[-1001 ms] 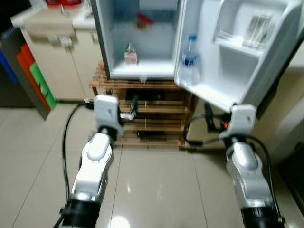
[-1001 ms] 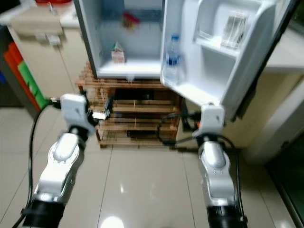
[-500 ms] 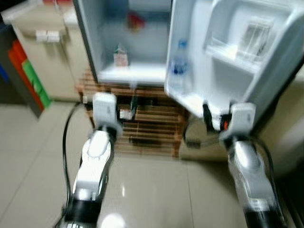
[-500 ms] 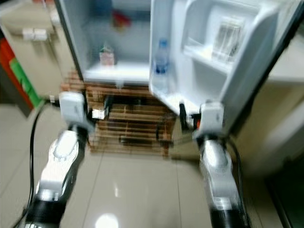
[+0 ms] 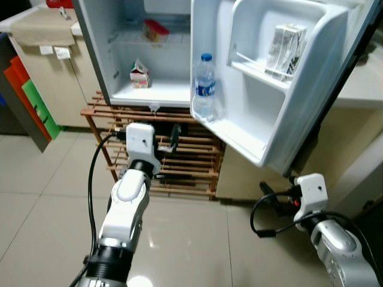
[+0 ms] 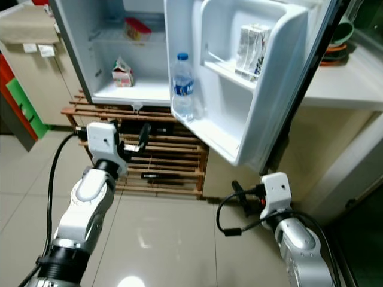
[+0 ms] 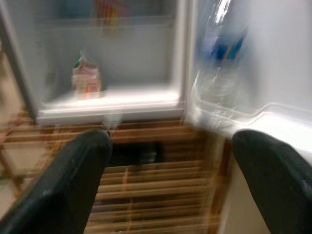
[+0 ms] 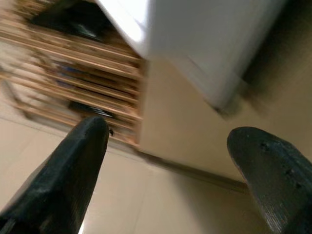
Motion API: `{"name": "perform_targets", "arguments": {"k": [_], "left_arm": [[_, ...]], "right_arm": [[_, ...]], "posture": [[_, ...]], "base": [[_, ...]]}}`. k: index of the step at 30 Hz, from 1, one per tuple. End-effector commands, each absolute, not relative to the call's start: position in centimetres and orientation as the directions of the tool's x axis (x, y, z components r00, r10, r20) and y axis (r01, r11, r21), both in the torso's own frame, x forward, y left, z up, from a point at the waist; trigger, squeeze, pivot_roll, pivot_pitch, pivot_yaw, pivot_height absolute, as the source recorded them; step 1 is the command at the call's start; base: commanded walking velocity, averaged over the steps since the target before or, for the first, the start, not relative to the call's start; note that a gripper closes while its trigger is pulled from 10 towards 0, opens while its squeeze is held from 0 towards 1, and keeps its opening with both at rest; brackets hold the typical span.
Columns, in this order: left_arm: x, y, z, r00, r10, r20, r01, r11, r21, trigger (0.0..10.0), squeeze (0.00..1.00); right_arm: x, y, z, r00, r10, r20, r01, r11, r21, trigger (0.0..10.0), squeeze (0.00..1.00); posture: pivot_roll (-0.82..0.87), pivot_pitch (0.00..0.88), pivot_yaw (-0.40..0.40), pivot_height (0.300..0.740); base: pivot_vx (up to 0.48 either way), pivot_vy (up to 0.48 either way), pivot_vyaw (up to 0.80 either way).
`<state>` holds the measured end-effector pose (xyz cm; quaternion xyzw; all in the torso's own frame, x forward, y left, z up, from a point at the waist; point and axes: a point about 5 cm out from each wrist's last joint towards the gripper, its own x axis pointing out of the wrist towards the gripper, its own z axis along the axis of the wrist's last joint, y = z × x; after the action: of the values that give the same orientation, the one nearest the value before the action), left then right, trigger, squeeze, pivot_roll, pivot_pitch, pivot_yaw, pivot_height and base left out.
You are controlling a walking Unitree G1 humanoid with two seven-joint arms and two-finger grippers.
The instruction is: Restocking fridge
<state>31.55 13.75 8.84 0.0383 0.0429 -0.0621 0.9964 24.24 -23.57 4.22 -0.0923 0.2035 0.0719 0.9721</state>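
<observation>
While the white fridge's door stands open holding a clear plastic water bottle, both tools, left tool and right tool, gape empty; restocking seems barely begun.

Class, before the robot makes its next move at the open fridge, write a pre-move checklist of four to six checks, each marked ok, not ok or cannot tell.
1. Fridge door open: ok.
2. Bare room on the bottom fridge shelf beside the small carton: ok.
3. Water bottle upright in the lower door bin: ok.
4. Left gripper open, nothing between its jaws: ok.
5. Right gripper open, nothing between its jaws: ok.
6. An item in hand to stock: not ok.
</observation>
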Motion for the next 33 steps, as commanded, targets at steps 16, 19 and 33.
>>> {"name": "perform_targets", "arguments": {"k": [16, 19, 33], "left_arm": [[21.6, 18.0, -6.8, 0.522, -0.019, -0.853, 0.265, 0.954, 0.141, 10.0, 0.00], [20.9, 18.1, -7.2, 0.505, -0.029, -0.863, 0.316, 0.936, 0.154, 10.0, 0.00], [19.7, 19.3, -7.7, 0.483, -0.026, -0.875, 0.397, 0.898, 0.192, 10.0, 0.00]], "right_arm": [[30.9, -33.4, 13.8, 0.819, -0.571, 0.059, 0.496, 0.651, -0.575, 10.0, 0.00], [33.7, -31.5, 17.8, 0.856, -0.482, 0.186, 0.512, 0.746, -0.427, 10.0, 0.00], [38.6, -23.1, 22.8, 0.948, -0.169, 0.269, 0.206, 0.972, -0.115, 10.0, 0.00]], "posture": [[-0.15, 0.000, 0.011, 0.740], [-0.15, 0.000, 0.011, 0.740], [-0.15, 0.000, 0.017, 0.740]], "base": [[0.000, 0.000, 0.00], [0.000, 0.000, 0.00], [0.000, 0.000, 0.00]]}}
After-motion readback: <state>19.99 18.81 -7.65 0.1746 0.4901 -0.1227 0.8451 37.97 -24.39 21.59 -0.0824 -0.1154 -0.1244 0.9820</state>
